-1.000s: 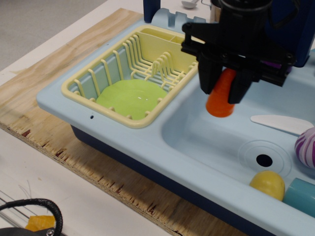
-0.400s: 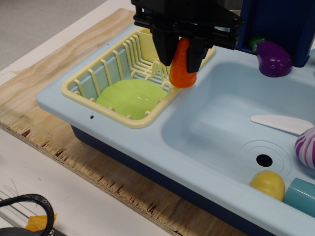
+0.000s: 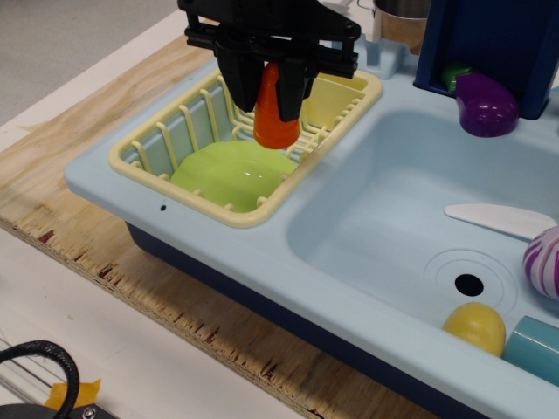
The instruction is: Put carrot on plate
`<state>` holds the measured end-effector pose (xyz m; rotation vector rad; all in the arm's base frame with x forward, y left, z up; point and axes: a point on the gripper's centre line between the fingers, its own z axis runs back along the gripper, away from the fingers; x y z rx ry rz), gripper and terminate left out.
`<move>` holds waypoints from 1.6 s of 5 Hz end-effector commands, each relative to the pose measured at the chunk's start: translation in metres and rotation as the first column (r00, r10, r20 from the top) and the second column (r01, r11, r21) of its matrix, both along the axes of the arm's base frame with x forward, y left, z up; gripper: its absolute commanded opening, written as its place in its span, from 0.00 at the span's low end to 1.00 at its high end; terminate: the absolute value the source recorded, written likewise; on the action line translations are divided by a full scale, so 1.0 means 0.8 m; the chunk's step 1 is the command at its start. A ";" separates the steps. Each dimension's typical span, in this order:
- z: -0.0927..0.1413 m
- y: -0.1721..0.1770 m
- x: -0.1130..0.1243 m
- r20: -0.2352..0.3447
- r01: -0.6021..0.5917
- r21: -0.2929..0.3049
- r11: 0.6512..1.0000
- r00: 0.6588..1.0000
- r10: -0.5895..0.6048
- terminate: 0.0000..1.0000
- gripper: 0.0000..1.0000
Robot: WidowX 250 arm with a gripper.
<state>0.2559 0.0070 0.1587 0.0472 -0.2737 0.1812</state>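
The end effector (image 3: 269, 83) is clamped on the carrot (image 3: 277, 112), holding it upright above the dish rack (image 3: 166, 148), at about two o'clock from the plate (image 3: 229, 177). The glossy, rigid toy looks light but slippery, so pinching its narrower upper half seems sound.

Pale worktop (image 3: 52, 349) under all, white and bare along the near edge; on it a raw plywood board (image 3: 105, 105), splintered and dark-flecked along its front edge, running from upper left down toward lower right; seated on that board a light blue toy sink unit (image 3: 349, 288) with a dark blue base, covering most of the wood; at the bottom left, lying on the white surface, a loop of black cable (image 3: 44, 367) beside a scrap of yellow tape (image 3: 85, 390).
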 end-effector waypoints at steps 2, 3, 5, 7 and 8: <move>-0.018 0.037 0.001 -0.028 -0.045 -0.010 0.999 0.999 0.044 0.00 0.00; -0.028 0.042 0.001 -0.030 -0.027 -0.010 1.000 0.999 0.027 0.00 0.00; -0.035 0.045 0.004 -0.064 -0.025 -0.034 0.999 0.998 0.023 0.00 1.00; -0.035 0.045 0.004 -0.064 -0.025 -0.034 0.999 0.998 0.023 0.00 1.00; -0.035 0.045 0.004 -0.064 -0.025 -0.034 0.999 0.998 0.023 1.00 1.00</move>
